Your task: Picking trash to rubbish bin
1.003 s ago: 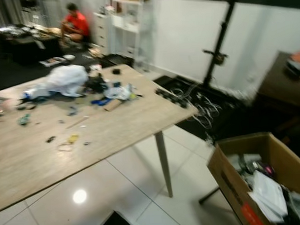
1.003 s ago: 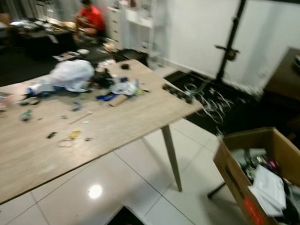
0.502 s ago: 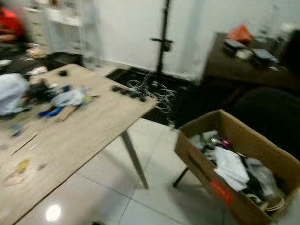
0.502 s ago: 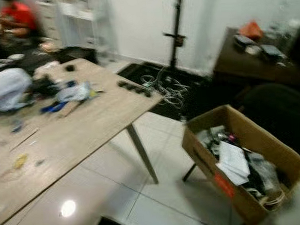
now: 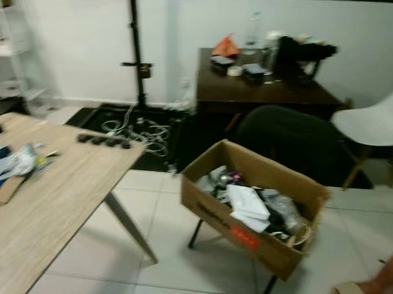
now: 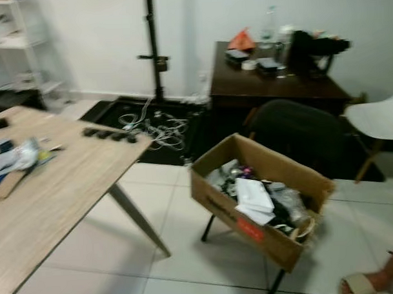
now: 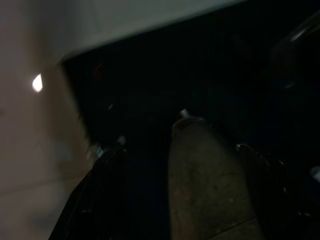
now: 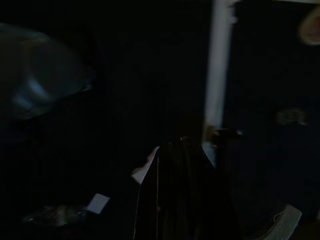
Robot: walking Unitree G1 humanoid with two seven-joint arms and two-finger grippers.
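Left eye view: a box (image 5: 250, 213) of trash sits on a black-legged stand beside the table (image 5: 49, 191); wrist views are too dark to tell either tool's state or its place relative to the box.

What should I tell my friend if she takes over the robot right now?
Both arms hang idle; their wrist views are too dark to tell whether the fingers are open or shut.
The cardboard box used as the bin rests on a black-legged stand, already holding papers and scraps.
The wooden table is to the robot's left, with trash left on it and a black power strip near its edge.
A person's foot is at the robot's lower right.
Left to do: carry the table's trash to the box.
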